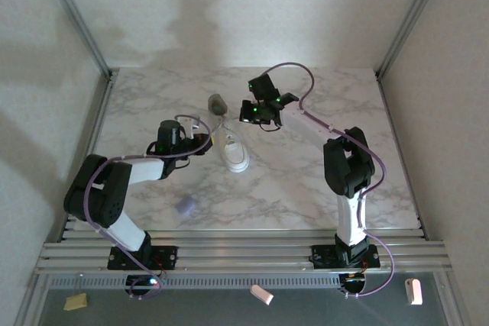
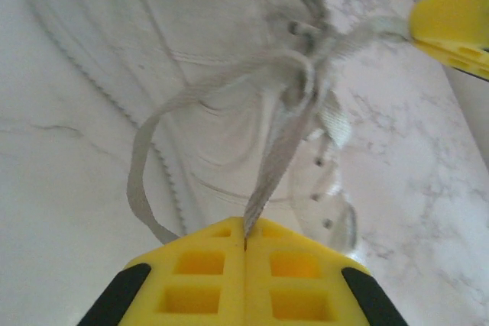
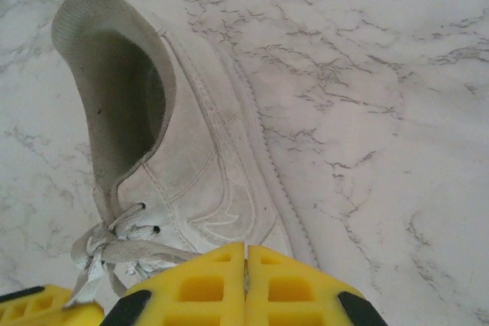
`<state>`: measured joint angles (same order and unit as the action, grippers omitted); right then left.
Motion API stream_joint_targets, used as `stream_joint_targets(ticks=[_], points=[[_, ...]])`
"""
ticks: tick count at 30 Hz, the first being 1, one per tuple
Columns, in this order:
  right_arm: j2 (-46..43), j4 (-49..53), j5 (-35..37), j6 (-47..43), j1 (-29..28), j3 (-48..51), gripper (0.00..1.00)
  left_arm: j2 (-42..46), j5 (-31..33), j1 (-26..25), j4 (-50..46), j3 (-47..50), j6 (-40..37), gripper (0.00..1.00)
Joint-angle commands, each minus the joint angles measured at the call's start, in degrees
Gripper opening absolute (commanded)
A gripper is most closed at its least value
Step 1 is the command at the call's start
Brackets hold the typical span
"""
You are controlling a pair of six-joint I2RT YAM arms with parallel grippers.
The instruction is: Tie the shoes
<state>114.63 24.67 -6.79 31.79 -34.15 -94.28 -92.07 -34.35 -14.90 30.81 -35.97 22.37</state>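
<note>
Gripping laces, left hand and right hand flank white sneaker.

The sneaker lies on the table, heel toward the far edge, toe toward the arm bases. The left gripper sits just left of it, and a lace runs into its closed jaws. The right gripper sits just right of the heel. A small blob lies nearer the bases, well apart from the sneaker.
</note>
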Motion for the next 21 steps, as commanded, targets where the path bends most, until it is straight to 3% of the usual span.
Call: stream_joint_targets(ticks=[1, 13, 21], points=[[-4.1, -0.5, -0.8, -2.8, 1.0, 0.7, 0.0, 3.8, -2.4, -2.1, -0.1, 2.2, 2.1, 0.0], [-14.4, -1.8, -1.5, -5.3, 1.0, 5.4, 0.0, 12.0, 0.1, -7.8, -4.4, 5.6, 3.2, 0.0], [-14.7, -2.6, -2.9, -4.9, 1.0, 10.5, 0.0, 7.1, 2.3, -10.7, -3.8, 7.4, 3.1, 0.0]])
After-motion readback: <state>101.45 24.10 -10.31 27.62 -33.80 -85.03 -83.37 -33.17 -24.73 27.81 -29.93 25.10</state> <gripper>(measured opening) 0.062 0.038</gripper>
